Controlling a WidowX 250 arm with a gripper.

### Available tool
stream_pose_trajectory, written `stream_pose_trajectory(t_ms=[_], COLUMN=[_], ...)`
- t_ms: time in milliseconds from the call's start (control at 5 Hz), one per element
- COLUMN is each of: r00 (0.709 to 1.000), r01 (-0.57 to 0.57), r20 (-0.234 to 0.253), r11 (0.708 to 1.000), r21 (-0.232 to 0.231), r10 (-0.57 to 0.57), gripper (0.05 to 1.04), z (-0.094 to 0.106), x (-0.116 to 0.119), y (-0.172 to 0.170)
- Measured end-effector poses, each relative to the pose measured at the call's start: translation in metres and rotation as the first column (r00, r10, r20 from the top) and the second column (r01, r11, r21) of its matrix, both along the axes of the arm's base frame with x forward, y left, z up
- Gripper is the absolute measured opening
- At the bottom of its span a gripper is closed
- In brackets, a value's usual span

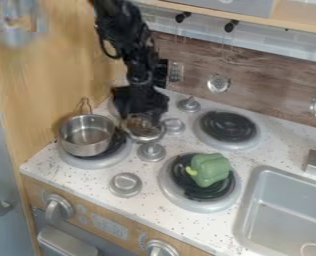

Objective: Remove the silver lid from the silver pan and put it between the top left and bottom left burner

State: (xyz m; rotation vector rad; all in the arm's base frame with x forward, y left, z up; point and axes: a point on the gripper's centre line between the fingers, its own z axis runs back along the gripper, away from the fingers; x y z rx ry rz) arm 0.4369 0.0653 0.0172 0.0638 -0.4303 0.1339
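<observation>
The white, speckled table was backed by a wood-grain board and bordered on the left by a tan wooden panel. The black arm was seen extending down from the upper left. At the right, a grey sink was set into the table. Three burners could be made out clearly: the near right burner, the far right burner and the near left burner. The gripper was held low over the left part of the table, beyond and to the right of the pan. Whether its jaws were apart, together or clamped on the lid could not be told. The uncovered silver pan was placed upright on the near left burner. On the near right burner, a green pepper was set. The silver lid was located just below the gripper, beside the pan's right side; whether it was touched by the gripper or supported by the table could not be told.
</observation>
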Motion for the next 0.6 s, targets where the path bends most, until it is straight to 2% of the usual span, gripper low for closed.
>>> stream_pose_trajectory(t_ms=[200, 400, 600], r00=[0.986, 0.963, 0.938], r01=[0.081, 0.105, 0.117], r20=[-0.143, -0.240, -0.316], r11=[0.995, 0.991, 0.989], r21=[-0.051, -0.088, -0.091], r10=[-0.088, -0.124, -0.140], gripper=[0.997, 0.999, 0.999], z=[0.006, 0.016, 0.010], x=[-0.021, -0.029, -0.040], y=[-0.025, -0.030, -0.029])
